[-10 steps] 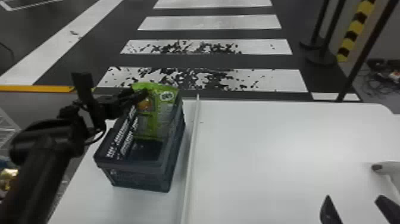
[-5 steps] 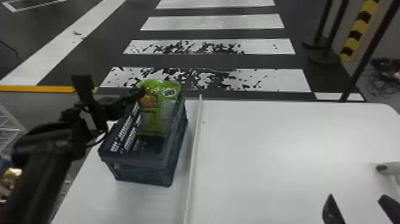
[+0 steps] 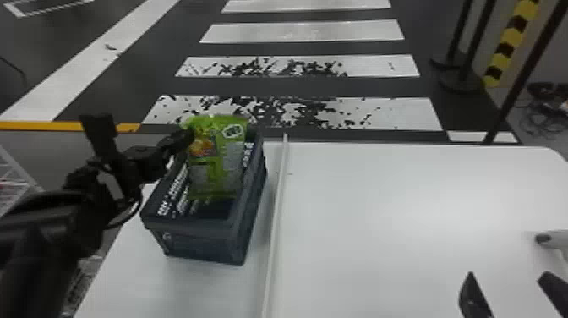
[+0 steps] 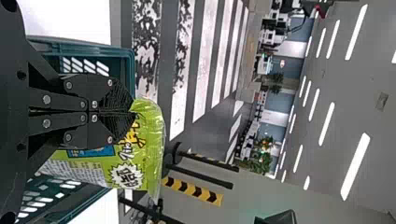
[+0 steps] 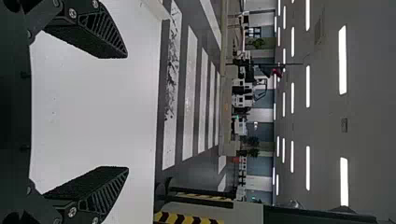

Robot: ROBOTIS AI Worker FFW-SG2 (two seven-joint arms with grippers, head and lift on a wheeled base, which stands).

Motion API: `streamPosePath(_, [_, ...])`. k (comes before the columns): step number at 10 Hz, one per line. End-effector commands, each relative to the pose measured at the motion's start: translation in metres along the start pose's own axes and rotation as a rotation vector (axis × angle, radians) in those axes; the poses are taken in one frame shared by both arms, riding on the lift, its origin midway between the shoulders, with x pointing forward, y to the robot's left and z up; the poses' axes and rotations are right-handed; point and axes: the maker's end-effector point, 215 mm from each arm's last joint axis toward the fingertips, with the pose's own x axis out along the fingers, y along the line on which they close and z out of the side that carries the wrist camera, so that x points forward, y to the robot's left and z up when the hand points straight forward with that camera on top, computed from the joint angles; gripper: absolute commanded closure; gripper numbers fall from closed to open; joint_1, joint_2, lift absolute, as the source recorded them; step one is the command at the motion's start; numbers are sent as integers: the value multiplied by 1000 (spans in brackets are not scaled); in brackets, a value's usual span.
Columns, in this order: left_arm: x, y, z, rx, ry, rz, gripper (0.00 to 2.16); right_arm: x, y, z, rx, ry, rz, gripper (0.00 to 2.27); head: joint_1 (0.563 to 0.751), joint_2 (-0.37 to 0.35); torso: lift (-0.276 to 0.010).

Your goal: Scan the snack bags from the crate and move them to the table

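Left gripper (image 3: 185,138), narrowed onto the top corner of the green bag (image 3: 217,169), its fingers covering part of the bag's face in the left wrist view. Bag upright at the crate (image 3: 196,226); whether its dim lower end touches the crate's floor cannot be told. Right gripper (image 3: 505,279), spread wide and empty, cut off below. Pale, dark-tipped object (image 3: 557,240) on the table (image 3: 380,220), cropped at right, unidentifiable.

Left end effector (image 3: 185,138) and snack bag (image 3: 217,169): displaced leftward within 0.5 s. Crate (image 3: 198,245): unmoved on bench (image 3: 380,220).
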Motion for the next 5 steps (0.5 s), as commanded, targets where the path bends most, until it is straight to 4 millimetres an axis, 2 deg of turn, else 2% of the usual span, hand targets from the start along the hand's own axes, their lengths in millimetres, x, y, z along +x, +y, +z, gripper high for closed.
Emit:
streamPosePath(1, [-24, 8, 14, -5, -32, 31, 1895, 1, 0, 3, 0, -8, 9, 144, 695, 130, -95])
streamPosePath(2, [-36, 13, 20, -2, -36, 56, 1895, 0, 2, 5, 1, -14, 15, 144, 695, 146, -95])
streamPosePath(5, [-76, 20, 53, -8, -106, 91, 1895, -1, 8, 11, -9, -27, 40, 144, 695, 187, -95])
